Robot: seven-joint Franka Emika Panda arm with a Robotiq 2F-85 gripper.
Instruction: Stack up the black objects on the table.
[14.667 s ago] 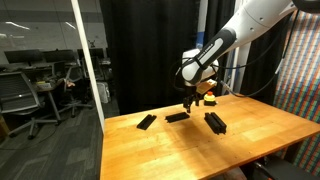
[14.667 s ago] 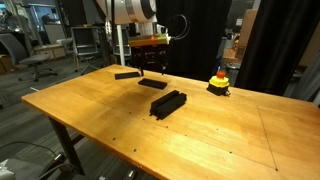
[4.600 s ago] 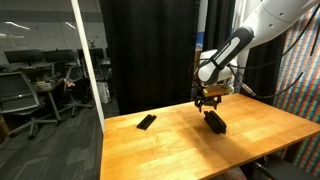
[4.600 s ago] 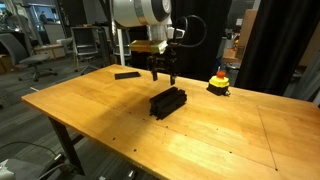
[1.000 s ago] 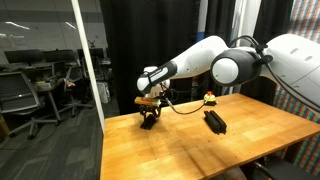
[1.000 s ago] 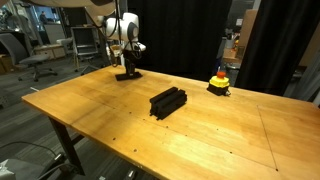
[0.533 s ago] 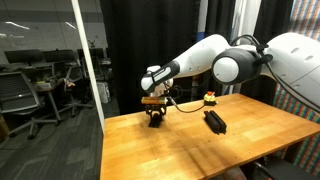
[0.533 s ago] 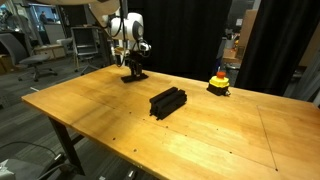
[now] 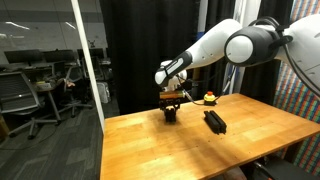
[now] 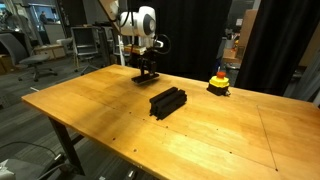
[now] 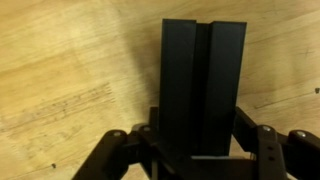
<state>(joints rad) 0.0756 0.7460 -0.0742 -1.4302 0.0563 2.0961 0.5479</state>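
Black bar is pinched in our tool, which squeezes its two long sides. We hold it low over the bench, near the back edge. The pile of black bars waits in the middle of the bench. The bar is thin, flat, smooth and dull, so we think it could slip or turn in our hold. If we set it down crooked, it may slide off or knock the pile.

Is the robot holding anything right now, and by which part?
Yes. The tool is shut on a black bar, pinching its two long edges near the middle.
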